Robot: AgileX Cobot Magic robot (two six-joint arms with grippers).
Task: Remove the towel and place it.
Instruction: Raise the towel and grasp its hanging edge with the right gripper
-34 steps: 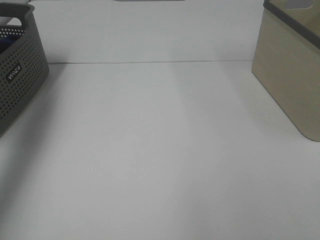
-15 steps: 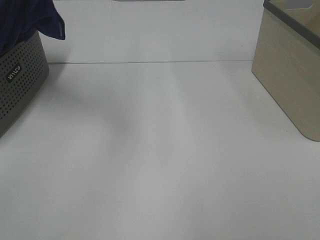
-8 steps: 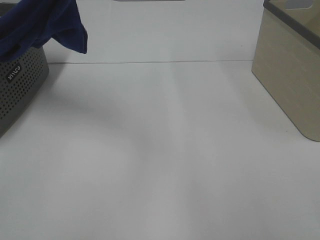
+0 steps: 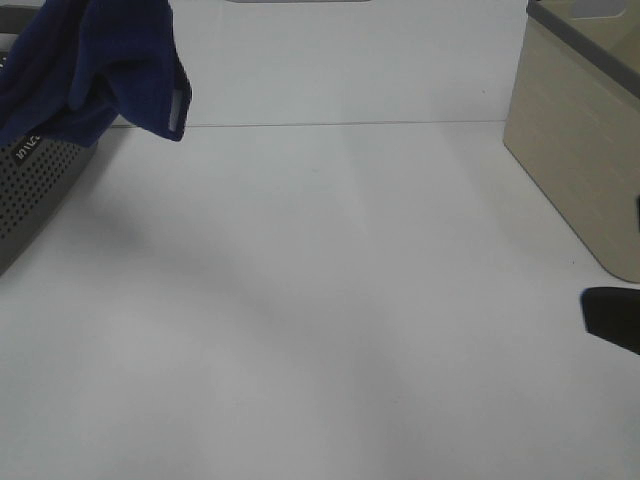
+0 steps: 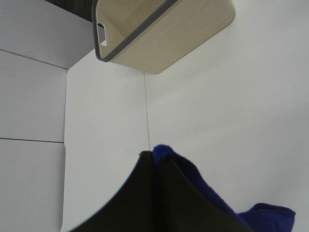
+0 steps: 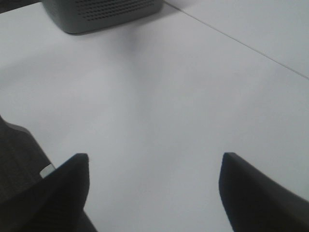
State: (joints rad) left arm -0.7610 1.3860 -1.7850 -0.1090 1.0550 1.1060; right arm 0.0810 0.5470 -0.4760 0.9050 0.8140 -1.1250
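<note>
The deep blue towel (image 4: 95, 65) hangs in the air at the far left of the exterior high view, above the grey perforated basket (image 4: 30, 185), with a small white label on its lower right corner. In the left wrist view my left gripper (image 5: 153, 159) is shut on the towel (image 5: 193, 181), which bunches out past the closed fingertips. My right gripper (image 6: 154, 162) is open and empty over the bare white table (image 6: 159, 96). One dark finger of it (image 4: 612, 318) shows at the right edge of the exterior high view.
A beige basket with a grey rim (image 4: 585, 130) stands at the back right; it also shows in the left wrist view (image 5: 159, 34). The grey basket shows in the right wrist view (image 6: 101, 12). A seam (image 4: 320, 124) crosses the table's far part.
The towel has risen out of the grey basket and swung right, hanging lower and wider. A finger of the right gripper has come into view at the right edge.
</note>
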